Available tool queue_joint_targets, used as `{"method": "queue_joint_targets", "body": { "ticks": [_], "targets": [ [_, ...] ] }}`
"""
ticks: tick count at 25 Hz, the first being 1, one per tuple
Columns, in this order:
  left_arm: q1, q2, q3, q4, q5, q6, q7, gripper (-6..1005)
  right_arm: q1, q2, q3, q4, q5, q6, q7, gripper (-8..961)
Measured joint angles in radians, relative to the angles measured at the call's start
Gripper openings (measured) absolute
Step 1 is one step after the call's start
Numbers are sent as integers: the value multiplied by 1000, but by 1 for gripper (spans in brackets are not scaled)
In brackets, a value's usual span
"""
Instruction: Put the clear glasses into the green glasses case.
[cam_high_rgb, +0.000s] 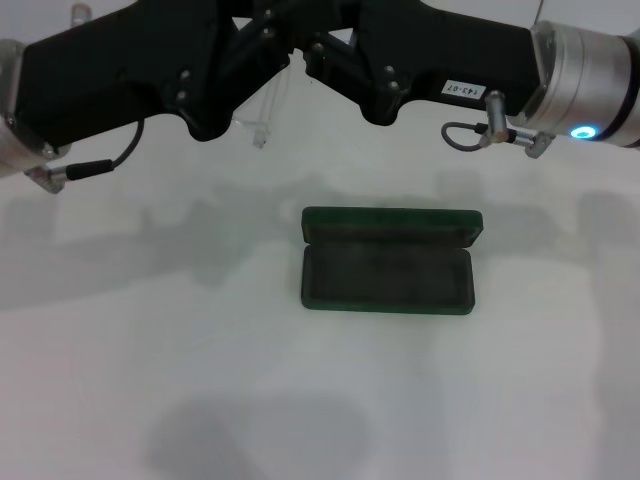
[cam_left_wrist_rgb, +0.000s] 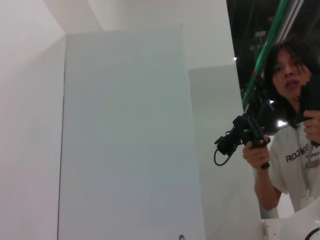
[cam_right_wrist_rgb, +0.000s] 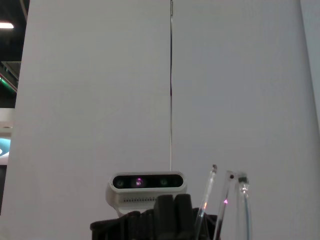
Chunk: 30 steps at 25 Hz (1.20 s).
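Observation:
The green glasses case (cam_high_rgb: 388, 262) lies open on the white table, its lid tipped back toward the far side and its dark lining bare. High above the table's far side, my left gripper (cam_high_rgb: 268, 48) and right gripper (cam_high_rgb: 322, 52) meet tip to tip, both shut on the clear glasses (cam_high_rgb: 264, 122). One see-through arm of the glasses hangs below the left gripper. In the right wrist view the clear glasses (cam_right_wrist_rgb: 226, 202) stick up beside the black left gripper (cam_right_wrist_rgb: 165, 217).
The white table (cam_high_rgb: 120, 330) spreads around the case, crossed by the arms' shadows. A person (cam_left_wrist_rgb: 290, 150) holding a black controller stands off to the side in the left wrist view. A white wall (cam_right_wrist_rgb: 100, 90) fills the background.

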Motion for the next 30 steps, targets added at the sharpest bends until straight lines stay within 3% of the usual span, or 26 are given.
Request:
{"method": "queue_joint_targets", "body": {
  "ticks": [30],
  "targets": [
    [4,3,-1,-11,2,5,0,40,-25,-3,-3,-15,25,8,-22,105]
  ]
}}
